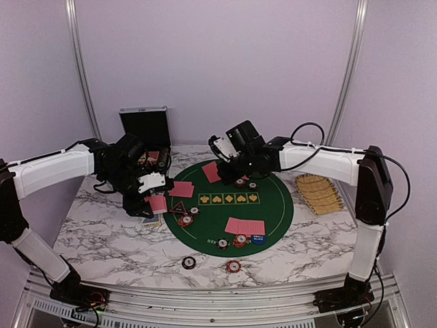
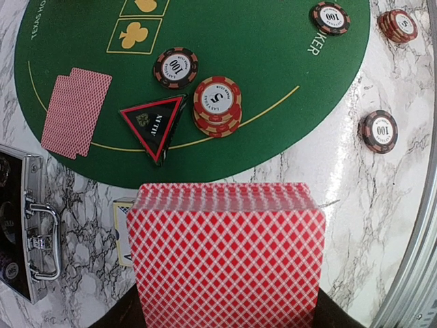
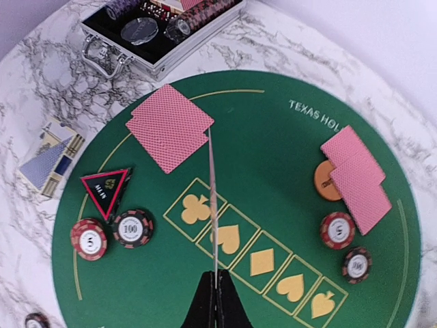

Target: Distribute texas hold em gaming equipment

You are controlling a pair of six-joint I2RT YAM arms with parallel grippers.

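My left gripper [image 2: 227, 313] is shut on a thick deck of red-backed playing cards [image 2: 225, 253], held above the marble at the green mat's left edge [image 1: 158, 203]. My right gripper [image 3: 216, 275] is shut on a single card [image 3: 213, 198], seen edge-on over the mat's suit boxes [image 3: 263, 263]. Face-down card pairs lie at the left [image 3: 169, 133], the far side [image 3: 356, 179] and the near side [image 1: 244, 225]. A triangular marker [image 2: 156, 123], a red chip stack [image 2: 217, 104] and a black chip [image 2: 175, 67] sit ahead of the deck. An orange disc [image 3: 325, 182] lies under the far pair.
An open black case [image 1: 145, 130] stands at the back left, and a woven basket [image 1: 319, 193] lies at the right. A card box [image 3: 49, 158] rests on the marble under the deck. One black chip [image 1: 188, 262] and a red stack [image 1: 233, 266] lie off the mat near the front edge.
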